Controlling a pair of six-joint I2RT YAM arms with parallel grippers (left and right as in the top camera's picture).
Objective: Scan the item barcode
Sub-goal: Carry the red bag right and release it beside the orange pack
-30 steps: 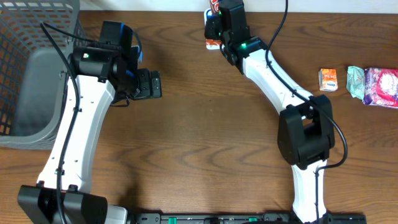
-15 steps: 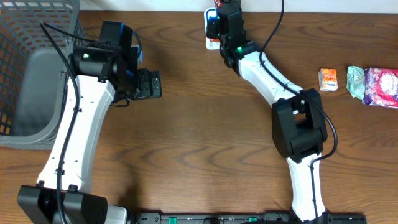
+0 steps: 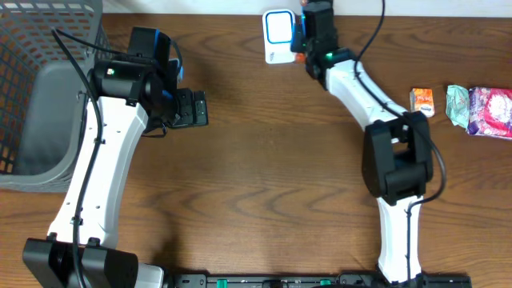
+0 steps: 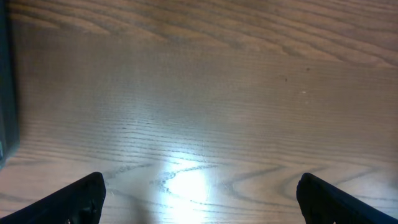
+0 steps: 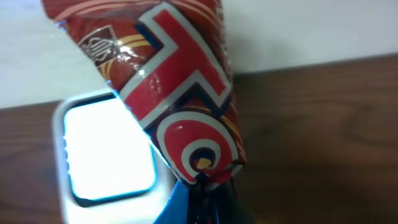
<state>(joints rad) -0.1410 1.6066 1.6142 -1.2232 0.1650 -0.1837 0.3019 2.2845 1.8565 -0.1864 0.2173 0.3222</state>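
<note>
The right gripper (image 5: pixel 204 198) has swung rightward, uncovering the white scanner (image 3: pixel 278 34) at the table's (image 3: pixel 264 184) far edge. It is clamped on a red packet (image 5: pixel 180 93) just beside the scanner. The left gripper (image 4: pixel 199 198) hangs wide open. At the left edge, the wire basket (image 3: pixel 32 48) shows only a grey inside.

I see the packet (image 5: pixel 180 118) as glossy red, with white-edged navy bands and concentric rings. The scanner (image 5: pixel 106 155) is white with a pale glowing window. The table (image 3: pixel 264 160) is brown woodgrain. Near its right edge sit an orange box (image 3: pixel 422 102), a green pouch (image 3: pixel 457 105) and a pink patterned pouch (image 3: pixel 490 112). At its left edge is a grey mesh basket (image 3: pixel 32 96).
</note>
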